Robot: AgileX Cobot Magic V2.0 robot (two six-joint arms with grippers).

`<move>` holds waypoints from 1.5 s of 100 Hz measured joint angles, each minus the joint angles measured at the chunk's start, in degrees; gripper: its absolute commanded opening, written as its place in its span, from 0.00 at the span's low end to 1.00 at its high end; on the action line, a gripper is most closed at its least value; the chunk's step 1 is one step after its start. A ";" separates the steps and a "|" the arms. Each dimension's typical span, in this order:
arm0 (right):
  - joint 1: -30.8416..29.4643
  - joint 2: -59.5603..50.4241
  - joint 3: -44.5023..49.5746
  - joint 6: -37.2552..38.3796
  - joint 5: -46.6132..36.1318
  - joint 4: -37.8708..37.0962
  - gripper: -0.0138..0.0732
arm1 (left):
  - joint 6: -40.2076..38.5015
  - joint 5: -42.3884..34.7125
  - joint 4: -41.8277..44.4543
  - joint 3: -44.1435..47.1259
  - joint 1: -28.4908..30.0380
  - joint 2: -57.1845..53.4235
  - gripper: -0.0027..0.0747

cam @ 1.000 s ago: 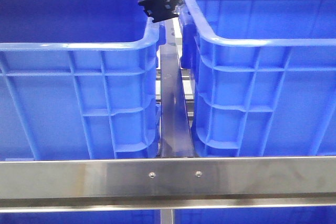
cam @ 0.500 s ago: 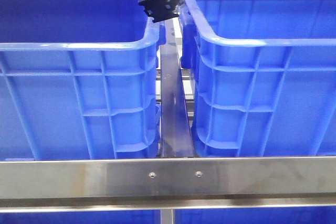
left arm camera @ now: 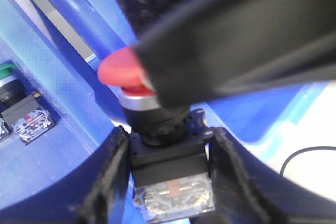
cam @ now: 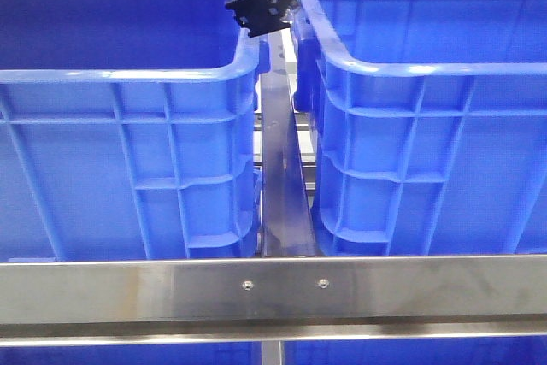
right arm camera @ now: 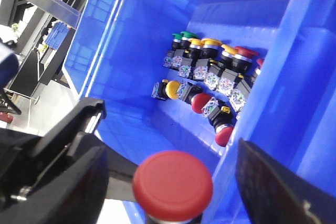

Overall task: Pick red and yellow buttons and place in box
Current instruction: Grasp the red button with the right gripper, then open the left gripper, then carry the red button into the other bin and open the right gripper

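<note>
A red button [left arm camera: 123, 72] with a black body and a clear contact block is clamped by its body in my left gripper [left arm camera: 168, 142], which is shut on it. In the front view that gripper [cam: 256, 2] hangs at the top, over the gap between two blue boxes. My right gripper [right arm camera: 170, 140] is open, with one finger on either side of the same button's red cap [right arm camera: 173, 184], apart from it. One of its black fingers [left arm camera: 236, 40] covers much of the left wrist view. Several red, yellow and green buttons [right arm camera: 210, 85] lie in a blue box [right arm camera: 121, 61].
The left blue box [cam: 128, 74] and right blue box [cam: 427, 70] stand side by side, with a metal rail [cam: 278, 168] in the gap between them. A steel bar [cam: 273, 288] runs across the front. A green button [left arm camera: 8, 72] lies in a box beside the left gripper.
The right arm has come into the front view at the top, above the right box. The left gripper and its button have stayed put.
</note>
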 measured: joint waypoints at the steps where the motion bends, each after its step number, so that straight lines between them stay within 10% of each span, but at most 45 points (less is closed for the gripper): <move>1: 0.00 0.00 0.00 0.00 0.00 0.00 0.77 | 0.00 0.00 0.00 0.00 0.00 0.00 0.06; 45: 0.00 0.00 0.00 0.00 1.95 -0.22 0.76 | 0.00 0.00 0.00 0.00 0.00 0.00 0.06; 69: 0.00 0.09 0.00 0.00 1.74 -0.71 0.43 | 0.00 -0.03 0.00 0.00 0.00 -0.02 0.06; 87: 0.00 0.09 0.00 0.00 1.60 -0.73 0.39 | 0.00 -0.15 0.00 0.00 0.00 -0.14 0.08; 120: 0.00 0.09 0.00 0.00 1.60 -0.73 0.39 | 0.00 -0.15 0.00 0.00 0.00 -0.14 0.81; 150: -5.12 0.09 -0.35 0.00 -1.99 -0.73 0.39 | 0.00 -0.01 0.00 0.00 0.00 -0.14 0.84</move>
